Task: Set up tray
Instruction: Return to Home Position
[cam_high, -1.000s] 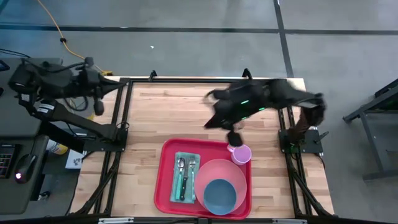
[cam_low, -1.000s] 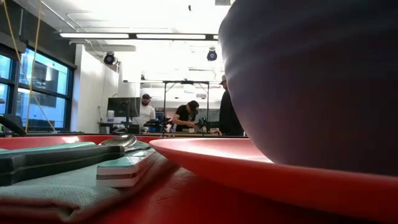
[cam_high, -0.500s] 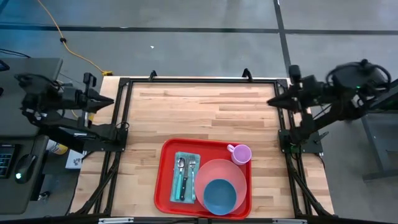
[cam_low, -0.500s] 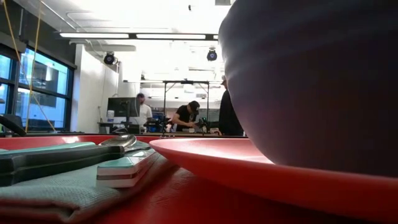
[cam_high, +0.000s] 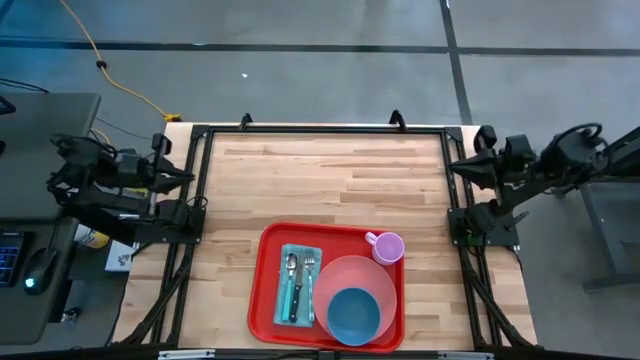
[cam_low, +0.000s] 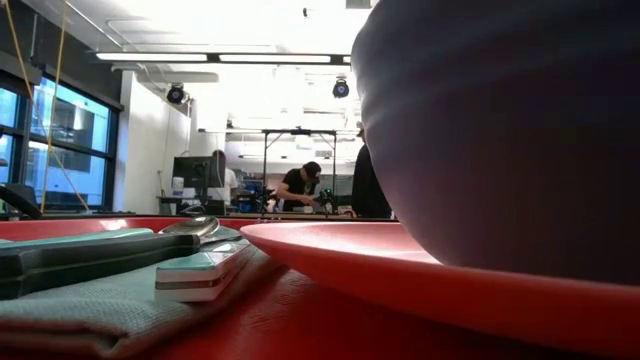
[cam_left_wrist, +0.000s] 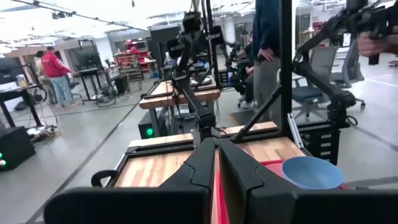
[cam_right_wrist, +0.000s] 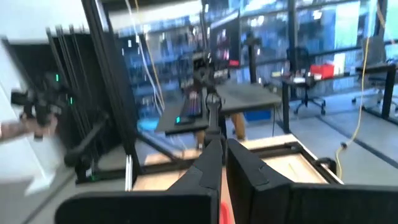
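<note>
High view: tray (cam_high: 266, 285) sits loaded at the near edge of the bench (cam_high: 320, 180). Left claw (cam_high: 183, 177) and right claw (cam_high: 455, 165) hang off either side, the left slightly open, the right pressed together. Stiff, light plastic, probably top-heavy; I'd grip the raised rim.

Matte black throughout, it's seen: the left arm (cam_high: 110, 175) and right arm (cam_high: 530, 165) are built of slim jointed segments; the left gripper (cam_left_wrist: 217, 143) and right gripper (cam_right_wrist: 224, 144) are tipped with broad wedge-shaped fingers.
</note>
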